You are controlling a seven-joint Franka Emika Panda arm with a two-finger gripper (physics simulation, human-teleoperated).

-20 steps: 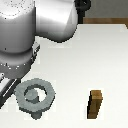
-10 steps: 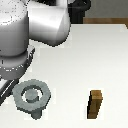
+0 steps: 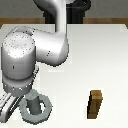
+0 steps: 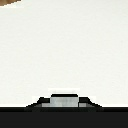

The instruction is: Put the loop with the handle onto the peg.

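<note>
The loop with the handle (image 3: 44, 108), a flat grey ring, lies around the peg (image 3: 33, 104), a dark grey upright cylinder that stands up through its hole, at the exterior view's lower left. My gripper (image 3: 9, 106) is low at the ring's left side, largely hidden by the arm's white body. It holds the ring by its handle. In the wrist view a grey piece (image 4: 64, 100), the handle, sits between dark finger parts just above the black lower band.
A brown wooden block (image 3: 95, 104) stands upright on the white table (image 3: 95, 55) toward the exterior view's right. Its corner shows in the wrist view (image 4: 10, 2). The arm's dark base (image 3: 67, 15) is at the table's far edge.
The arm has come down, and the ring has moved down with it, lower around the peg. The brown block has not moved.
</note>
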